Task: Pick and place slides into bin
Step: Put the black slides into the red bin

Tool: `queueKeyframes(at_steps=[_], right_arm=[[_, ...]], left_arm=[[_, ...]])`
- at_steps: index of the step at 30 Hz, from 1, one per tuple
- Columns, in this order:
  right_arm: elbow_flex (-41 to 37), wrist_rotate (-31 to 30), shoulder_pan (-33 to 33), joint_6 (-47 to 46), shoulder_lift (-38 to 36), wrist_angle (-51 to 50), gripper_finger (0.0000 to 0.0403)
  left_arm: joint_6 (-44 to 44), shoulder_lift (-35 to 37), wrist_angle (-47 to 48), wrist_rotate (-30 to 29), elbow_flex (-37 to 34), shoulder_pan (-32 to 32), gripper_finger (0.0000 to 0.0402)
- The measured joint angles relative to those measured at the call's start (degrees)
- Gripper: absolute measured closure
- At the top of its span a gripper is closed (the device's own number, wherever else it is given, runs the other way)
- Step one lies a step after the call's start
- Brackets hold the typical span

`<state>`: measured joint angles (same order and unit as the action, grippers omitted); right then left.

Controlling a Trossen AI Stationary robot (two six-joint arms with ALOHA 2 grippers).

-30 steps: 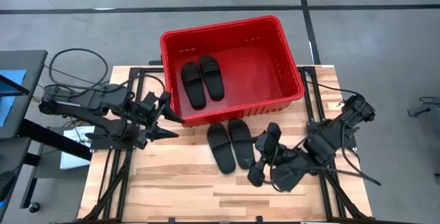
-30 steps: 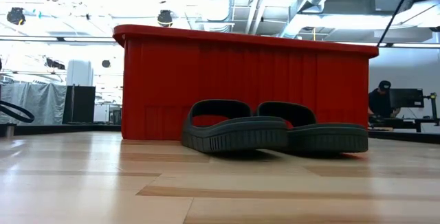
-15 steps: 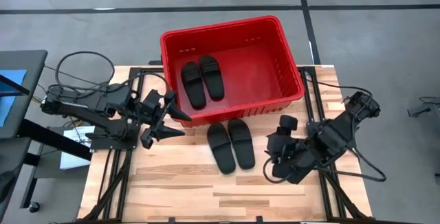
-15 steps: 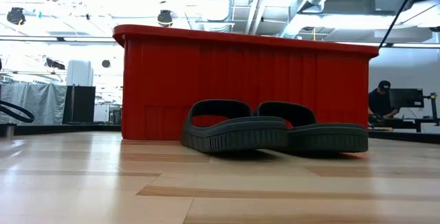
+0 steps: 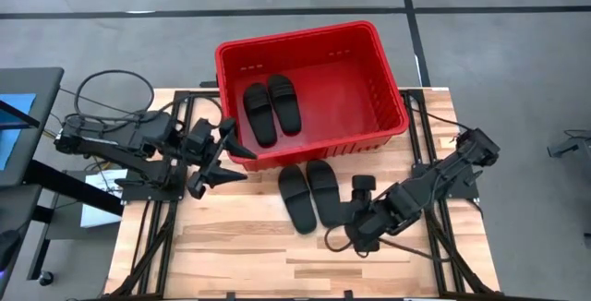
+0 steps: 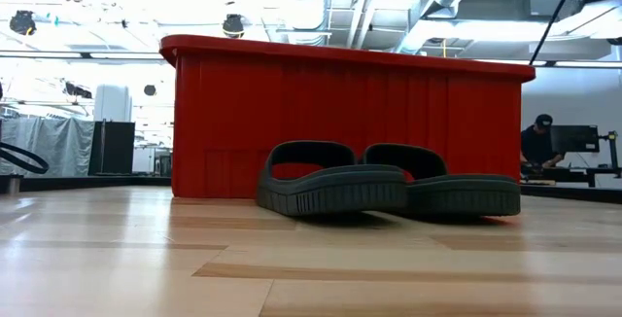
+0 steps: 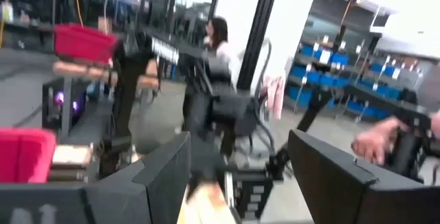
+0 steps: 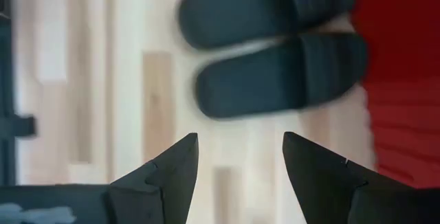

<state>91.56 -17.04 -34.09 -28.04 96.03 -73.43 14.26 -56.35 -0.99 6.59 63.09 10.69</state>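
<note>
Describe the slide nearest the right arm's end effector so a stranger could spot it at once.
Find the large bright red plastic bin at the table's far edge. Two black rubbery slides lie side by side on the wooden table just in front of it. The one wanted is the right-hand slide, beside the open right end effector; the other two slides lie inside the bin.

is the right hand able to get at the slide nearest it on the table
Probably yes: the right hand is open, beside the nearest slide, with only bare table between them.
</note>
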Motion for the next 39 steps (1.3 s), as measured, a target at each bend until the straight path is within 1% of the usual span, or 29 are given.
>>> queueKeyframes(at_steps=[3,7,13,15,17,21,27,39], right_arm=[[-0.36,0.62,0.44,0.16,0.48,2.83,0.02],[-0.43,0.62,0.51,1.39,1.66,4.7,0.02],[-0.3,2.03,0.87,1.67,6.02,8.41,0.02],[-0.47,2.04,0.74,1.66,7.89,8.15,0.02],[-0.33,2.03,0.87,1.65,9.83,10.65,0.02],[-0.39,2.27,0.85,1.63,13.77,11.81,0.0202],[-0.42,2.45,1.19,1.9,18.49,11.57,0.0204],[-0.36,4.38,4.09,8.35,26.39,11.61,0.0203]], left_arm=[[0.02,0.15,-2.2,-0.04,0.0,-0.22,0.0168],[0.02,0.15,-2.38,-0.09,0.02,-0.22,0.0168],[0.1,0.14,-2.03,0.61,0.02,-0.23,0.0168],[1.03,0.14,-1.93,0.63,0.02,-0.21,0.0168],[2.26,0.49,-1.16,0.65,0.02,-0.21,0.0168],[3.59,1.13,-0.02,0.73,0.07,-0.21,0.0168],[3.85,2.11,0.76,3.01,0.07,-0.19,0.0168],[4.02,2.48,1.74,3.61,0.07,0.62,0.0168]])
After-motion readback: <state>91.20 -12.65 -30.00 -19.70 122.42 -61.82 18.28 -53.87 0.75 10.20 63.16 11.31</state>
